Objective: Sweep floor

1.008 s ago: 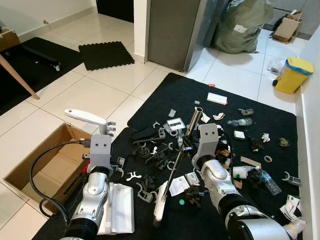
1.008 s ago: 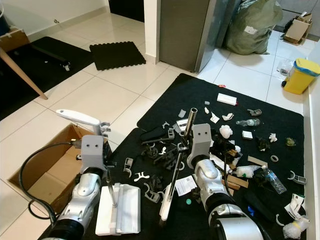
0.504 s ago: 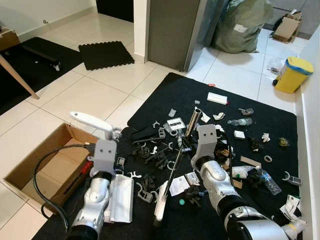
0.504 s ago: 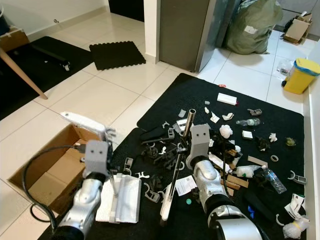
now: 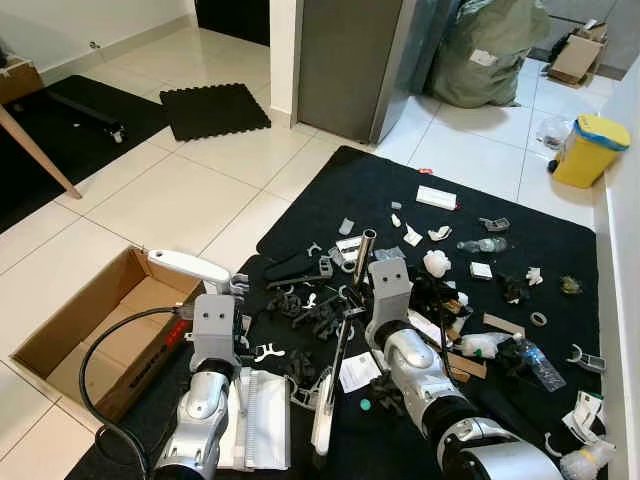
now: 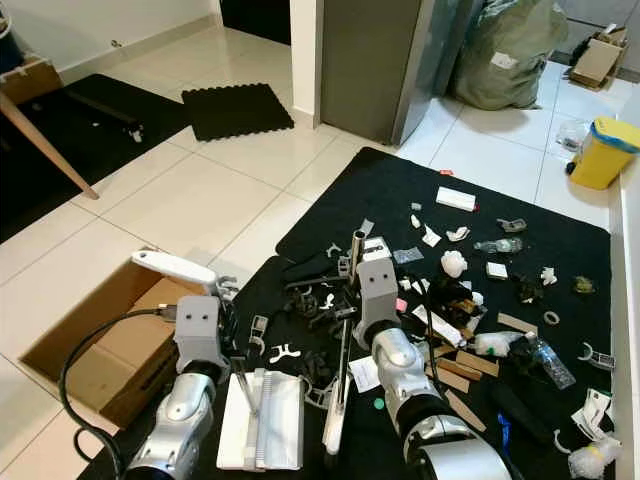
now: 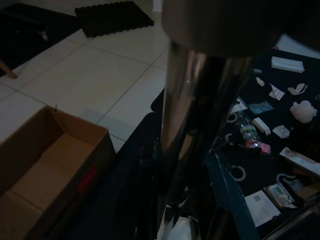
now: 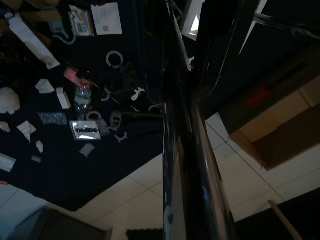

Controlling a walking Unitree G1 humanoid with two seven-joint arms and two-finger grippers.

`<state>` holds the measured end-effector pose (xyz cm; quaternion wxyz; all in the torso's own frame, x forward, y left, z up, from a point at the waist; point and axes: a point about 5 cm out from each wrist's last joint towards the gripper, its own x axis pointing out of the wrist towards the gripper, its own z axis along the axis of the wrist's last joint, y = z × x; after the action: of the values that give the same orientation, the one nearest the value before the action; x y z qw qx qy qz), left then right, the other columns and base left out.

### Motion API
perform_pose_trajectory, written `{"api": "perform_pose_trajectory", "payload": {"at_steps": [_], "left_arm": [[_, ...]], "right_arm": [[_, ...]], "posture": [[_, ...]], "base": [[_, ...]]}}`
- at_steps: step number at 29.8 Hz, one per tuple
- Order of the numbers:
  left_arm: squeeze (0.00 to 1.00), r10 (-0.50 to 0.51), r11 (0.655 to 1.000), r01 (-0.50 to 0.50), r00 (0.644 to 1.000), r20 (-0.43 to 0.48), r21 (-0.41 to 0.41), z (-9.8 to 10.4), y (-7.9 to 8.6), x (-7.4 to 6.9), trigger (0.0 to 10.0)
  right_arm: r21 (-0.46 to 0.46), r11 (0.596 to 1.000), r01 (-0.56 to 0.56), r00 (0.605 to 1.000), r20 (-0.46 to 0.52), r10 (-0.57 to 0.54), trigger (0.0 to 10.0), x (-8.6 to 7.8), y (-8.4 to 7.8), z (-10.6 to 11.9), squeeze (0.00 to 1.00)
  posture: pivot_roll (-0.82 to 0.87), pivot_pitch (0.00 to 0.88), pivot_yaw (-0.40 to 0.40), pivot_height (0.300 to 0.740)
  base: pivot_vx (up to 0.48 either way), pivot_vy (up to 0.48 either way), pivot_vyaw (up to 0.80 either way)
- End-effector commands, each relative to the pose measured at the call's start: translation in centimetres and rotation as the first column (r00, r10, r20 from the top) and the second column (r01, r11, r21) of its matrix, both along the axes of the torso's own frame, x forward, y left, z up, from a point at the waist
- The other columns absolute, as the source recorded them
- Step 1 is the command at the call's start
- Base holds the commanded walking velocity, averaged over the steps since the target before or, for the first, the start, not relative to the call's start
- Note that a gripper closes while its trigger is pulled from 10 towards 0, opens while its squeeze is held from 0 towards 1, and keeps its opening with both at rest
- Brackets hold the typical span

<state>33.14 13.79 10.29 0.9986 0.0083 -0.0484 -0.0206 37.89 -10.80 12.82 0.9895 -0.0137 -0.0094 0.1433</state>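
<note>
My left gripper (image 5: 237, 332) is shut on the thin metal pole (image 7: 190, 100) of a white dustpan (image 5: 264, 434). The pan lies flat on the black mat (image 5: 520, 260), and its white grip (image 5: 187, 265) sticks up over the box edge. My right gripper (image 5: 350, 312) is shut on the shiny broom pole (image 6: 350, 300), which leans away from me. The narrow white broom head (image 5: 322, 428) rests on the mat just right of the dustpan. Several grey plastic clips (image 5: 300, 305), paper scraps (image 5: 357, 370) and plastic bottles (image 5: 484, 244) are strewn over the mat around the broom.
An open cardboard box (image 5: 70, 330) stands on the tiles to the left of the mat. A grey cabinet (image 5: 340, 60) and a green bag (image 5: 480, 50) are at the back, with a yellow bin (image 5: 588, 148) at the far right. A slanted wooden table leg (image 5: 35, 150) stands at the far left.
The left arm has shifted the dustpan right, closer to the broom head. The broom pole's top has swung left, and the right wrist moved left with it.
</note>
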Motion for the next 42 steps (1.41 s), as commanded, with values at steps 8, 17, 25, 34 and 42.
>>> {"api": "perform_pose_trajectory", "payload": {"at_steps": [8, 17, 25, 34, 42], "left_arm": [[0.00, -0.089, 0.972, 0.084, 0.996, -0.014, -0.220, 1.1, -2.4, 0.1, 10.0], [0.00, -0.154, 0.951, 0.153, 0.988, 0.018, -0.270, 3.0, -3.7, 0.6, 10.0], [0.00, -0.223, 0.930, 0.225, 0.974, 0.040, -0.291, 4.5, -4.2, 0.6, 10.0], [0.00, -0.224, 0.928, 0.246, 0.968, 0.111, -0.280, 6.8, -3.7, 0.5, 10.0], [0.00, -0.220, 0.969, 0.236, 0.960, 0.175, -0.074, 8.8, -2.9, 0.3, 10.0]], "right_arm": [[-0.002, 1.000, 0.006, 1.000, -0.028, -0.006, 10.0, -0.2, 0.0, -0.7, 0.00], [-0.008, 1.000, 0.012, 1.000, -0.028, -0.012, 10.0, -0.2, -0.4, -0.7, 0.00], [-0.011, 1.000, 0.017, 0.999, -0.032, -0.017, 10.0, -0.2, -0.5, -0.8, 0.00], [-0.014, 1.000, 0.019, 0.999, -0.037, -0.020, 10.0, -0.3, -0.6, -1.0, 0.00], [-0.021, 1.000, 0.019, 0.999, -0.051, -0.020, 10.0, -0.5, -0.7, -1.4, 0.00]], "posture": [[0.12, 0.313, -0.026, 0.740], [0.12, 0.296, -0.021, 0.740], [0.12, 0.290, -0.020, 0.740], [0.12, 0.294, -0.018, 0.740], [0.12, 0.303, -0.017, 0.740]], "base": [[0.000, 0.000, 0.00], [0.000, 0.000, 0.00], [0.000, 0.000, 0.00], [0.000, 0.000, 0.00], [0.000, 0.000, 0.00]]}}
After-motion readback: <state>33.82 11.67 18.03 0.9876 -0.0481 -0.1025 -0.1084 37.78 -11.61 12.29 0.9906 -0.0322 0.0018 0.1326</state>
